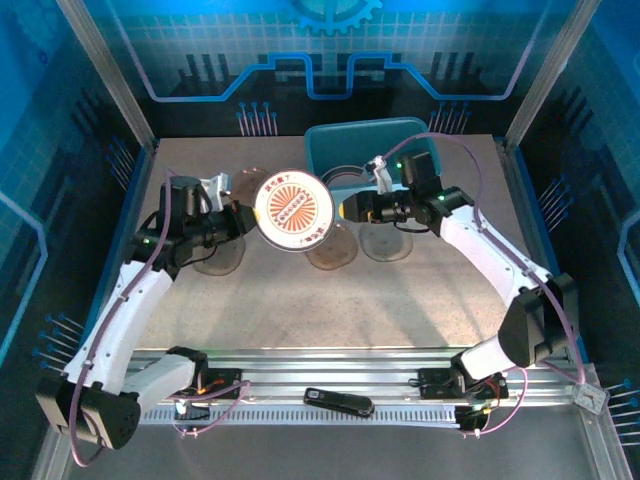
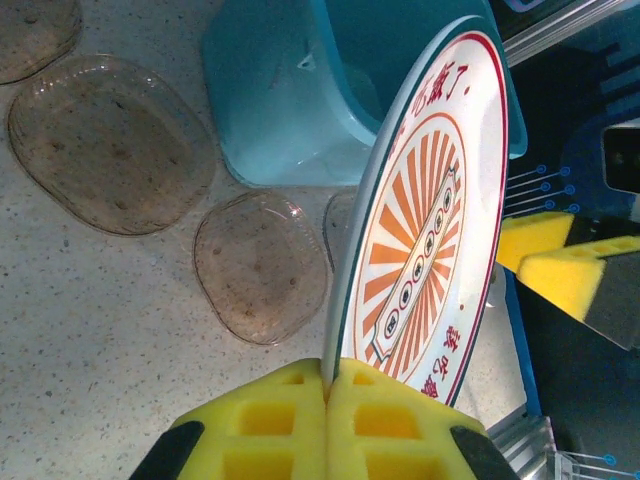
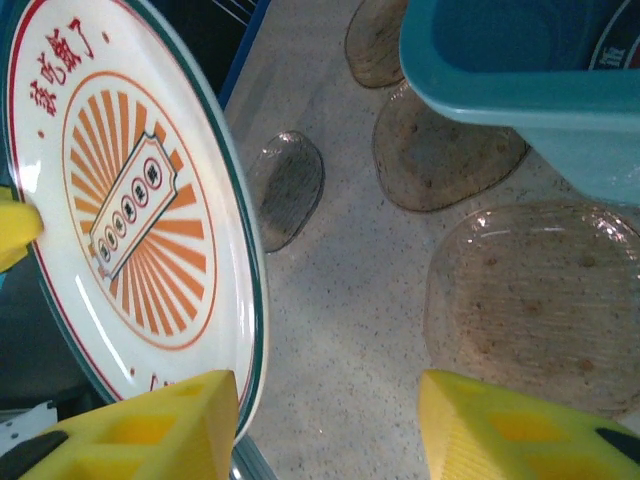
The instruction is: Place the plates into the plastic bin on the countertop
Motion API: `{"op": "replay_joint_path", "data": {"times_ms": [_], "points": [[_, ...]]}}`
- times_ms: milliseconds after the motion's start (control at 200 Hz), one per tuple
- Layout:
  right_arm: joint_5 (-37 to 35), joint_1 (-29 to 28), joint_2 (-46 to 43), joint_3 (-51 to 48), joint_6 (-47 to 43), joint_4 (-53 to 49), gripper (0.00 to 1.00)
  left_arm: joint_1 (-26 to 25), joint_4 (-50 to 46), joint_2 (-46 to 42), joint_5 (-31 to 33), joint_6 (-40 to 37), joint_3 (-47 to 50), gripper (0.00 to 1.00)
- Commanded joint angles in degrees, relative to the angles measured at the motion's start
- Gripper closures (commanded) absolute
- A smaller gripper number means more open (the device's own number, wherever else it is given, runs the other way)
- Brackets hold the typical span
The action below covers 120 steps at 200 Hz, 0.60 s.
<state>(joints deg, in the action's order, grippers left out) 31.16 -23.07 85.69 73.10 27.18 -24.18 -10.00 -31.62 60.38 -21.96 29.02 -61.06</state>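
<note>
I have the left jaws pinching the orange-sunburst plate (image 1: pixel 291 209), whose red rim writing looks Chinese, while the right jaws stand spread at its opposite edge

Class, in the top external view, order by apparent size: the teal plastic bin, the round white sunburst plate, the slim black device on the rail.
Largest: teal plastic bin.
Then: round white sunburst plate, though raised nearer the camera.
Smallest: slim black device.
</note>
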Motion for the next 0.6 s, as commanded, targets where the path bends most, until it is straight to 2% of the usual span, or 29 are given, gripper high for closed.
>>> {"op": "replay_joint_path", "data": {"times_ms": [0,385,595], "points": [[2.1,-0.6,0.9,0.9,3.3,6.2,0.51,-0.5,3.6,0.5,-2.9,0.7,-2.4,1.00],[4.2,-0.7,4.1,1.3,4.9,8.6,0.57,-0.9,5.6,1.9,-3.4,1.3,-2.5,1.00],[5.9,-0.8,4.8,0.9,6.3,11.0,0.66,-1.1,5.8,2.5,-3.6,1.3,-2.6,1.00]]}}
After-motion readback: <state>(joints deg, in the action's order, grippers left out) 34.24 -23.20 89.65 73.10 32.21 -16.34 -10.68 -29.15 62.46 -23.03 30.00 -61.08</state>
